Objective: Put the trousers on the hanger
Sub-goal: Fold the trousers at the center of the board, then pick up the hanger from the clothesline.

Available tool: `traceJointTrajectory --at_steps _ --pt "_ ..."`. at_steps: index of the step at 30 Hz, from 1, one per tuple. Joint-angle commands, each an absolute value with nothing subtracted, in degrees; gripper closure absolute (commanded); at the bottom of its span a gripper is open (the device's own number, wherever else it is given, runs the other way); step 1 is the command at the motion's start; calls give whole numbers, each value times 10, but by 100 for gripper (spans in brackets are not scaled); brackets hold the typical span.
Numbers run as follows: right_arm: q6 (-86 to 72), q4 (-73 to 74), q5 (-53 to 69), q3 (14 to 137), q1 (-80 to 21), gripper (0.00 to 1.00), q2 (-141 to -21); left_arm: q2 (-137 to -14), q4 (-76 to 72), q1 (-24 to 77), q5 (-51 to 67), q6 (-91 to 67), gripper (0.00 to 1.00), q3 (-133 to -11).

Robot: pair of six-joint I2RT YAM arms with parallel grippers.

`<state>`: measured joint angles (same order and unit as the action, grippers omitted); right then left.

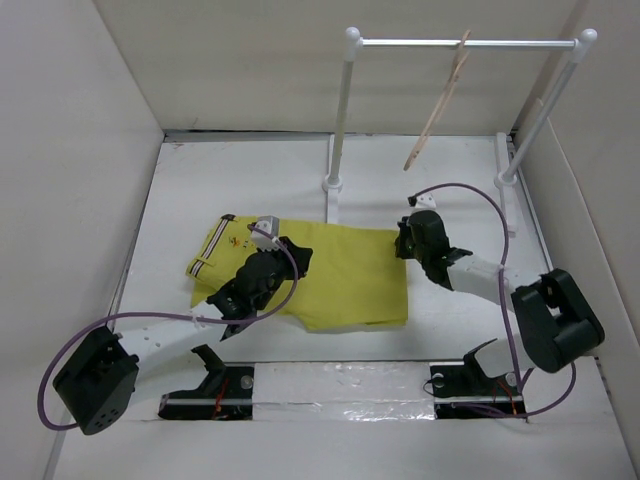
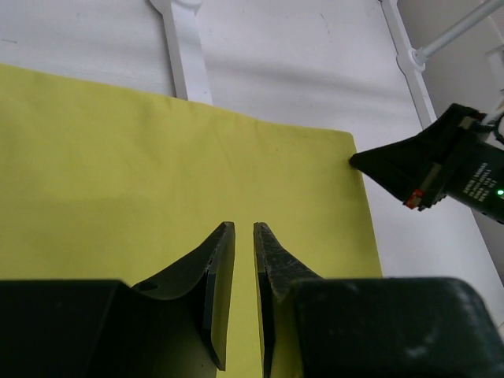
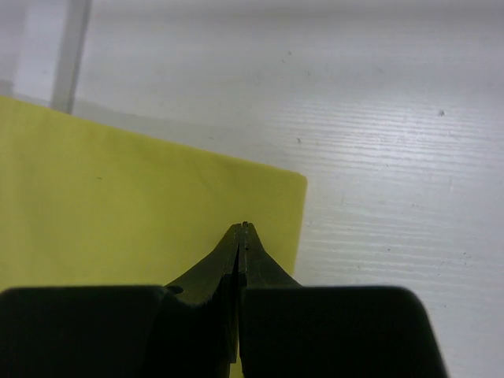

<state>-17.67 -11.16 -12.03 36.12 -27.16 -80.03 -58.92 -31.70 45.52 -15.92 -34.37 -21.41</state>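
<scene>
Trousers (image 1: 350, 275) first: one pair, yellow-green, spread pretty flat on the white table (image 1: 250, 180) in front of the arms. The waistband (image 1: 207, 255) is on the left, white with dark stripes. There are a couple of small red marks (image 1: 240, 240) near the waistband. They might be a logo, but they're way too small to read. The cloth looks smooth, and the right-hand edge is straight with a neat corner.

The only other writing is some tiny white print (image 2: 472, 185) on the body of the right arm's head in the left wrist view, next to a green light. It's unreadable.

Count-wise there's one hanger (image 1: 440, 105), a thin pale wood one, hooked on the top bar of the one white rail stand (image 1: 460, 43) at the back. It's seen edge-on and hanging tilted. It's well apart from the trousers, which are nowhere on it yet. The foot of the stand's left post runs right up to the trousers' far edge.

There are two arms. The left pincer (image 2: 244, 230) is down over the middle of the yellow cloth. Its fingers (image 2: 220, 260) are nearly together with just a thin slit between them, and there's no cloth nipped in there. The right pincer (image 3: 242, 227) has its tips pressed fully together. It sits right at the trousers' right edge near the far corner, with nothing visibly between the tips.
</scene>
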Motion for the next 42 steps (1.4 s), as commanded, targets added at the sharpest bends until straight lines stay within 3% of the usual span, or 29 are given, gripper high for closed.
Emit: traceJointTrajectory --at_steps 1,12,18,20,21,24,25,26,28,29,30,32,37,42 --pt "-168 -138 -99 384 -255 100 -821 -579 -349 452 -157 -321 86 -235" --pt "-157 -93 -124 397 -237 100 -777 -593 -358 452 -142 -308 85 -264" --pt "-121 -23 -129 421 -340 100 -594 -588 -357 452 -135 -282 84 -292" --pt "-116 -2 -132 439 -374 100 -527 -595 -359 452 -142 -273 89 -290" --pt "-115 33 -144 452 -382 100 -509 -596 -349 452 -155 -272 99 -293" --pt "-98 70 -177 517 -394 99 -470 -594 -344 452 -167 -268 100 -292" --pt "-84 79 -191 559 -394 94 -469 -592 -344 452 -167 -269 100 -290" --pt "-74 85 -212 581 -394 71 -480 -591 -345 452 -167 -268 100 -287" --pt "-52 91 -291 619 -394 45 -499 -590 -345 452 -161 -267 100 -283" --pt "-35 91 -308 659 -383 25 -514 -589 -342 452 -161 -267 100 -284" --pt "-22 91 -347 680 -374 19 -553 -589 -332 452 -159 -268 100 -285" --pt "-6 112 -345 752 -328 11 -624 -582 -327 452 -154 -266 92 -284" --pt "-12 132 -298 859 -261 9 -740 -563 -314 452 -147 -263 78 -280" --pt "-25 128 -296 895 -218 21 -796 -540 -315 452 -146 -263 76 -272"
